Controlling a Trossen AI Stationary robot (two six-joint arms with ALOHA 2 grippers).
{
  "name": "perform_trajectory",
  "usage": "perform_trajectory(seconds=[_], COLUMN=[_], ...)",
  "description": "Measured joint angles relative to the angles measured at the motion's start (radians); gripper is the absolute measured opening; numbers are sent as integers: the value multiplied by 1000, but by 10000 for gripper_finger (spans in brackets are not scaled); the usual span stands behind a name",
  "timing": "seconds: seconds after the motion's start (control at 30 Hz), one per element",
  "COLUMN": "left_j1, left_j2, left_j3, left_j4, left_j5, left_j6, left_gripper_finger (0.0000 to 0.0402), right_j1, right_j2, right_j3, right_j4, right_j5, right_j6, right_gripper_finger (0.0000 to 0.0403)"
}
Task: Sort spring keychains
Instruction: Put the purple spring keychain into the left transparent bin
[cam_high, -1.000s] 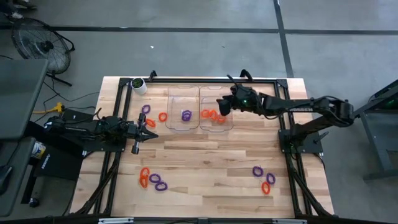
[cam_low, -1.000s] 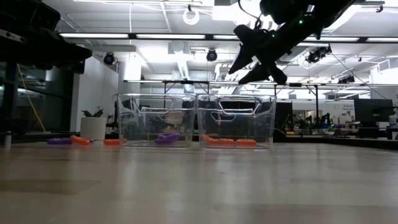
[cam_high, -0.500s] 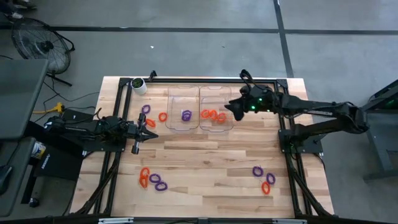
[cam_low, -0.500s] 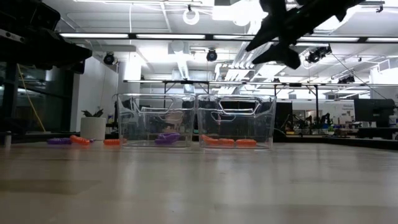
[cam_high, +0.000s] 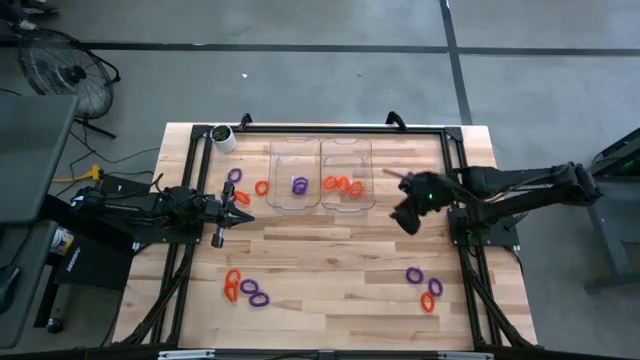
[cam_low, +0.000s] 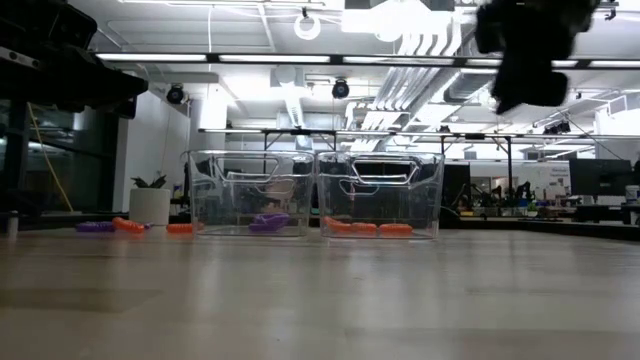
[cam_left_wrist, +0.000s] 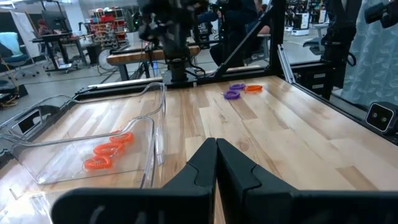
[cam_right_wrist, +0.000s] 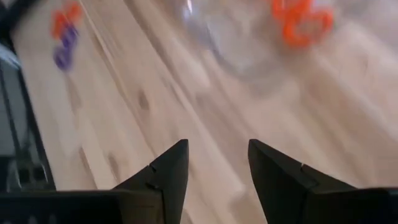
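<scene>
Two trays (cam_high: 297, 160) sit side by side at the table's (cam_high: 330, 260) twelve o'clock; spring keychains (cam_high: 244, 288) cluster at seven, five (cam_high: 426, 288) and ten o'clock (cam_high: 236, 186).

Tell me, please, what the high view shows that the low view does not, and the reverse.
Only the high view shows the loose spring keychains near the table's front: one cluster on the left, another on the right. Both views show the left gripper, shut, waiting at the table's left side, and the right gripper over bare wood right of the trays, empty. Only the low view shows the room's ceiling lights. Both show the two clear trays, the left tray holding purple keychains, the right tray holding orange keychains.
</scene>
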Motion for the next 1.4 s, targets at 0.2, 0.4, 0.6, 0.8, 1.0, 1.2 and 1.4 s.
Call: perform_trajectory(seconds=[0.2, 0.4, 0.6, 0.8, 1.0, 1.2, 1.4], left_j1=[0, 0, 0, 0, 0, 0, 0], left_j2=[0, 0, 0, 0, 0, 0, 0], left_j3=[0, 0, 0, 0, 0, 0, 0], left_j4=[0, 0, 0, 0, 0, 0, 0], left_j5=[0, 0, 0, 0, 0, 0, 0], left_j6=[0, 0, 0, 0, 0, 0, 0], left_gripper_finger=[1, 1, 1, 1, 1, 1, 1], right_j1=[126, 222, 304, 408, 503, 565, 609], right_j2=[27, 75, 167, 285, 377, 437, 477], right_j3=[0, 0, 0, 0, 0, 0, -1], right_j4=[-172, -252, -273, -269, -197, -129, -129], right_j5=[2, -14, -97, -130, -125, -75, -21], right_j6=[177, 323, 353, 230, 130, 128, 151], right_gripper_finger=[160, 161, 162, 163, 163, 173, 231])
